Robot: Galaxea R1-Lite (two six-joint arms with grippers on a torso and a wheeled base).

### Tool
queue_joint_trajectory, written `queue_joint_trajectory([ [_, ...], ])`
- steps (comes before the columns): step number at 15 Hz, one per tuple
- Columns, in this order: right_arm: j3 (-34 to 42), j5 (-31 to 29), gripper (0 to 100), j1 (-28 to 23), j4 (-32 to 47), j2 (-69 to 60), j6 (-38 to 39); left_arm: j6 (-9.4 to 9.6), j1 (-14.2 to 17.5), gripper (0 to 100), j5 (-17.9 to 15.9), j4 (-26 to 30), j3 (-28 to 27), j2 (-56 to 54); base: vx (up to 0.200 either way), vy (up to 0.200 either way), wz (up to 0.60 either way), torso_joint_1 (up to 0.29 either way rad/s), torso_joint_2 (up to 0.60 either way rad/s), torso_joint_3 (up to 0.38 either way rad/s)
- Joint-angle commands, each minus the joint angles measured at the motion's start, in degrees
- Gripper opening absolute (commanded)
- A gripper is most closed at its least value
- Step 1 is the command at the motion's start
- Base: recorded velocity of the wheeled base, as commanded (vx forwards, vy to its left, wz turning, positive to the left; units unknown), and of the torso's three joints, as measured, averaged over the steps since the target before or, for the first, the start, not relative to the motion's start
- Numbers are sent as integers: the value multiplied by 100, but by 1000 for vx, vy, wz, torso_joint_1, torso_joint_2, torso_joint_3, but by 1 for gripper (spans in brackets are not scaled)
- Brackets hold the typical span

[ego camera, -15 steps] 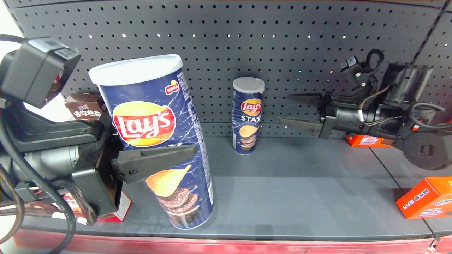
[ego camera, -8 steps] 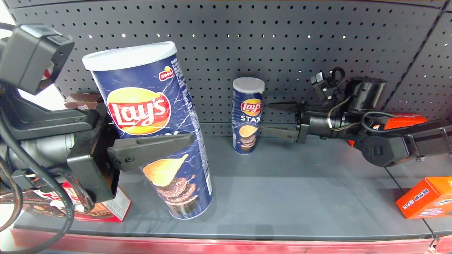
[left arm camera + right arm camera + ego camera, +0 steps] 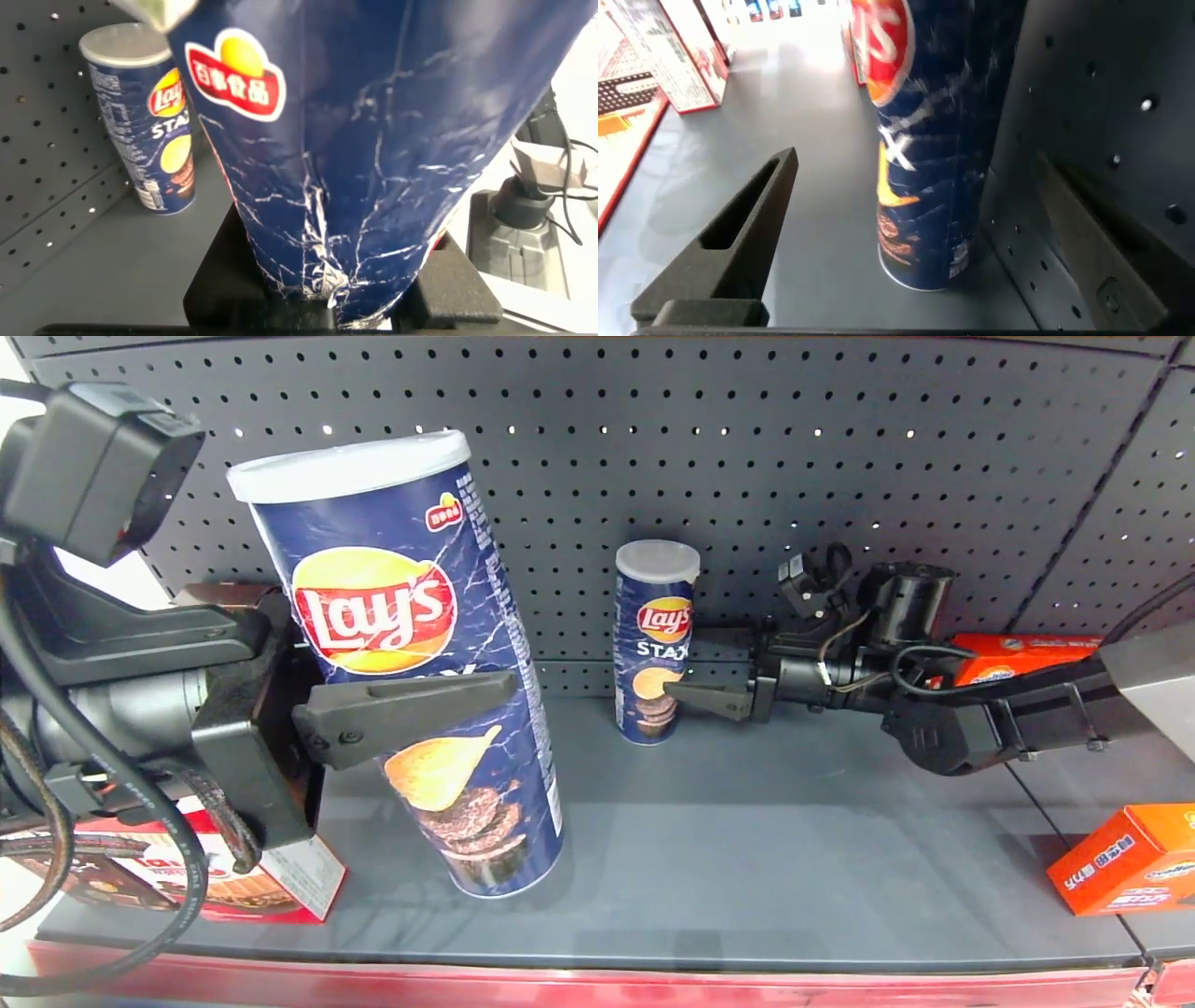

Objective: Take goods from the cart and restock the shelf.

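On the grey shelf [image 3: 747, 859], backed by a dark pegboard [image 3: 747, 448], the held chip can [image 3: 411, 644] is the biggest thing in the head view. It is a blue tube with a white lid, tilted so that its top leans toward the robot's left. The left gripper [image 3: 439, 705] is clamped across its middle, one finger lying over the front of the label. Its base is low over the front part of the shelf, and whether it touches cannot be told. In the left wrist view this can [image 3: 374, 140] rises straight from between the pads. The right gripper [image 3: 686, 663] reaches in from the right at the back, fingers spread wide. The standing chip can [image 3: 655, 644] is upright between them against the pegboard, with a gap on each side in the right wrist view [image 3: 934, 140]. A red box [image 3: 280, 887] lies at front left. One orange box [image 3: 1120, 859] sits at front right and another orange box [image 3: 1018, 649] behind the right arm.
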Motion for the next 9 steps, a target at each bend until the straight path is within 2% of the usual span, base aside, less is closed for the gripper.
queue_joint_trajectory([
  [1,-186,3,100,74,6,239,8,2,31,0,4,-1,-59,105,0,0,0,0,0,0],
  [9,-827,-50,100,347,-3,872,43,2,181,0,4,-124,-51,141,0,0,0,0,0,0],
])
